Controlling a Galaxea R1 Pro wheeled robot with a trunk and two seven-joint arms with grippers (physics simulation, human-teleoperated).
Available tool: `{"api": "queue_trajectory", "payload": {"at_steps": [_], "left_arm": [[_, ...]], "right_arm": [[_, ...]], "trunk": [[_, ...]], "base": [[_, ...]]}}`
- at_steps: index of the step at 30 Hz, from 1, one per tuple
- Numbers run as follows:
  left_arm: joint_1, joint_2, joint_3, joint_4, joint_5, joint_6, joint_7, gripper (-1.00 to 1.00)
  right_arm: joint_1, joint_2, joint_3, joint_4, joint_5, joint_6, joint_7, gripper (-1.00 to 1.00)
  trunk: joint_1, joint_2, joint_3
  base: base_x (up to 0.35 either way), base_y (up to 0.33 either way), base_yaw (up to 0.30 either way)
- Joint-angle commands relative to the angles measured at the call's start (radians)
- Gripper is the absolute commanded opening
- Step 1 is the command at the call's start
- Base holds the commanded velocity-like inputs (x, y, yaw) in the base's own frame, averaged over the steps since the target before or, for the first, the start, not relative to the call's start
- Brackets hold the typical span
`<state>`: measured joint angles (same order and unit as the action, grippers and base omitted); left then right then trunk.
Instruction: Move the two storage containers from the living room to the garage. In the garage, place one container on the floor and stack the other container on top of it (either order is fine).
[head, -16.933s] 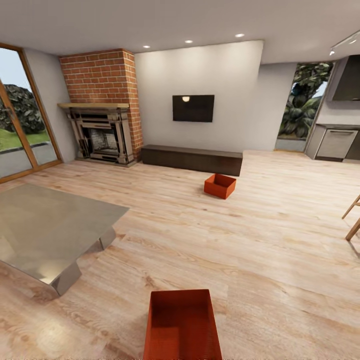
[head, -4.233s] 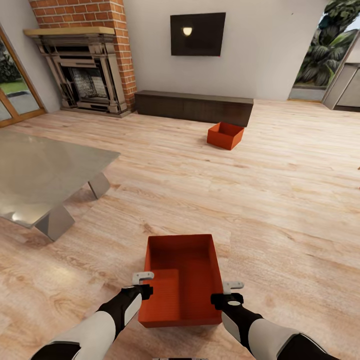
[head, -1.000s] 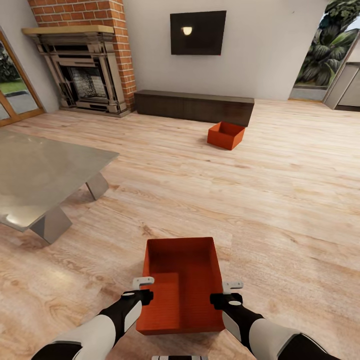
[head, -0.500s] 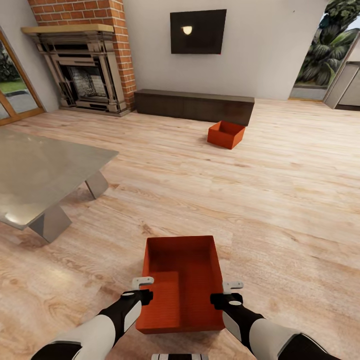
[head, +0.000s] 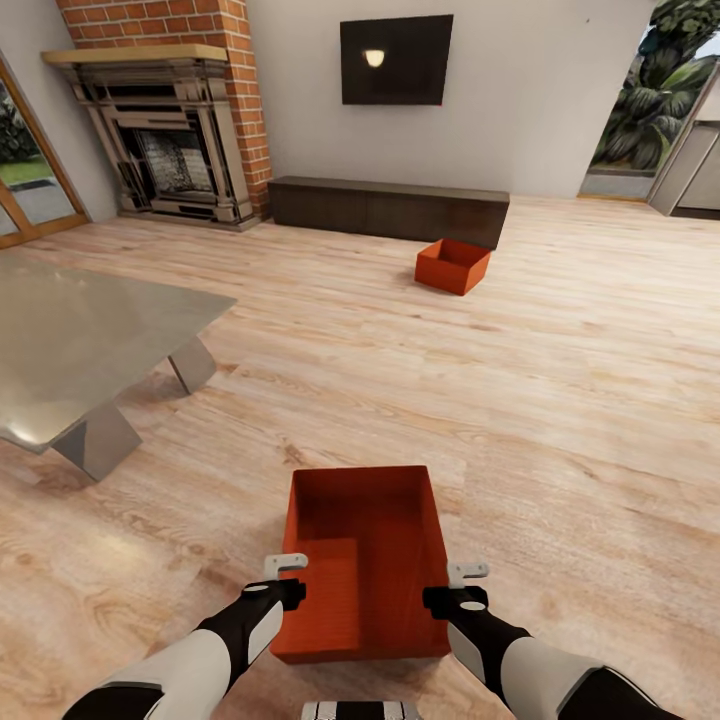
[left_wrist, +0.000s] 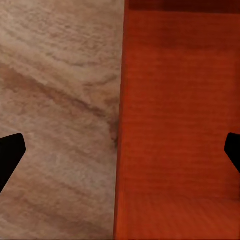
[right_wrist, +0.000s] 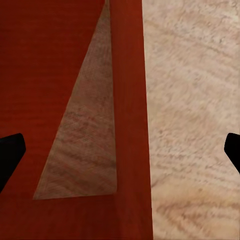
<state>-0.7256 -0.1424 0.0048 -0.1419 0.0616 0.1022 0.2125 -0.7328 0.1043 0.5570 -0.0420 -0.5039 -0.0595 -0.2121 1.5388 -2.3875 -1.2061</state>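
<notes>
The near orange-red storage container (head: 365, 560) sits open-top on the light wood-plank floor of the living room, right in front of me. My left gripper (head: 288, 577) is at its left wall and my right gripper (head: 465, 585) at its right wall. In the left wrist view my left gripper (left_wrist: 120, 155) is open, with the container (left_wrist: 180, 125) wall's edge between the fingers. In the right wrist view my right gripper (right_wrist: 120, 155) is open across the container (right_wrist: 130, 100) wall. The second storage container (head: 452, 266) lies further off, in front of the low dark cabinet (head: 390, 211).
A low grey table (head: 70, 350) stands at the left. The brick fireplace (head: 170, 120) and a wall TV (head: 395, 60) are on the far wall. An opening to another room (head: 690, 150) is at the far right. Bare plank floor lies between the two containers.
The whole picture has shifted a little, so the camera moved. Both grippers stay at the near container's side walls, still open.
</notes>
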Motion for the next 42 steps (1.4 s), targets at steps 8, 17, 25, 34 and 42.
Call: {"api": "queue_trajectory", "payload": {"at_steps": [8,17,25,34,42], "left_arm": [[0.0,0.0,0.0,-0.002,0.006,0.004,0.003,1.0],[0.0,0.0,0.001,-0.002,0.006,0.004,0.003,1.0],[0.0,0.0,0.001,-0.002,0.006,0.004,0.003,1.0],[0.0,0.0,0.001,-0.002,0.006,0.004,0.003,1.0],[0.0,0.0,0.001,-0.002,0.006,0.004,0.003,1.0]], "right_arm": [[0.0,0.0,0.008,0.001,-0.01,-0.003,-0.003,1.0],[0.0,0.0,0.008,0.001,-0.01,-0.003,-0.003,1.0],[0.0,-0.003,0.009,0.001,-0.01,-0.003,-0.003,1.0],[0.0,-0.019,0.009,0.001,-0.011,-0.003,-0.003,1.0],[0.0,-0.02,0.009,0.001,-0.011,-0.003,-0.003,1.0]], "trunk": [[0.011,-0.022,-0.01],[0.027,-0.05,-0.023],[0.027,-0.05,-0.023],[0.027,-0.05,-0.023],[0.031,-0.057,-0.026]], "base": [[0.0,0.0,0.0],[0.0,0.0,0.0],[0.0,0.0,0.0],[0.0,0.0,0.0],[0.0,0.0,0.0]]}}
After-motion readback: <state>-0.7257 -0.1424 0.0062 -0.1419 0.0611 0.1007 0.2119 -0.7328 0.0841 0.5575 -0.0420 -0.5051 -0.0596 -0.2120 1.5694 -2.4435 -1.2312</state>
